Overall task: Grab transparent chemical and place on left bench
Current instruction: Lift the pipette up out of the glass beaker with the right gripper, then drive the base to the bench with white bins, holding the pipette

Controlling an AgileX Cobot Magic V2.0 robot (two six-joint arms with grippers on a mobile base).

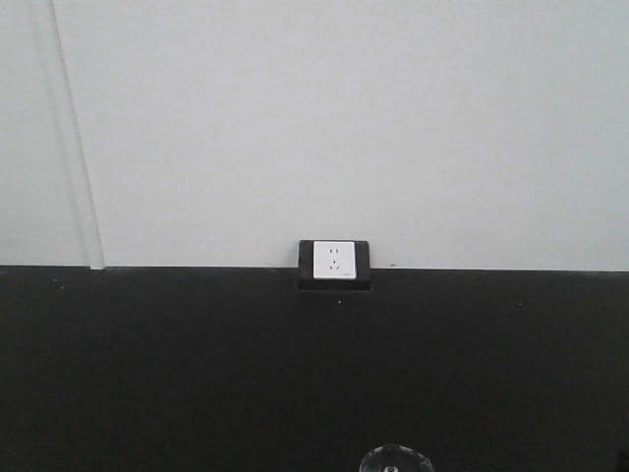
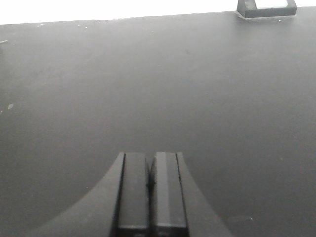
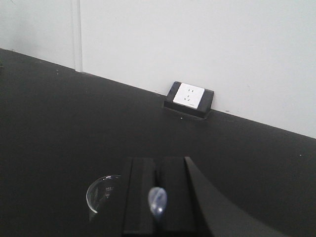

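The transparent chemical is a small clear glass beaker (image 3: 102, 193). In the right wrist view my right gripper (image 3: 158, 162) has its jaws closed to a thin gap over the beaker's right side, and a small pale spot shows at that gap. The beaker's rim (image 1: 396, 458) also peeks in at the bottom edge of the front view. My left gripper (image 2: 150, 157) is shut and empty, low over the black worktop (image 2: 148, 84). The left bench with white bins is out of view.
A black worktop (image 1: 147, 364) runs against a white wall. A white wall socket in a black frame (image 1: 334, 263) stands at its back edge and also shows in the right wrist view (image 3: 189, 96). A white vertical trim strip (image 1: 79, 147) runs down the wall at left.
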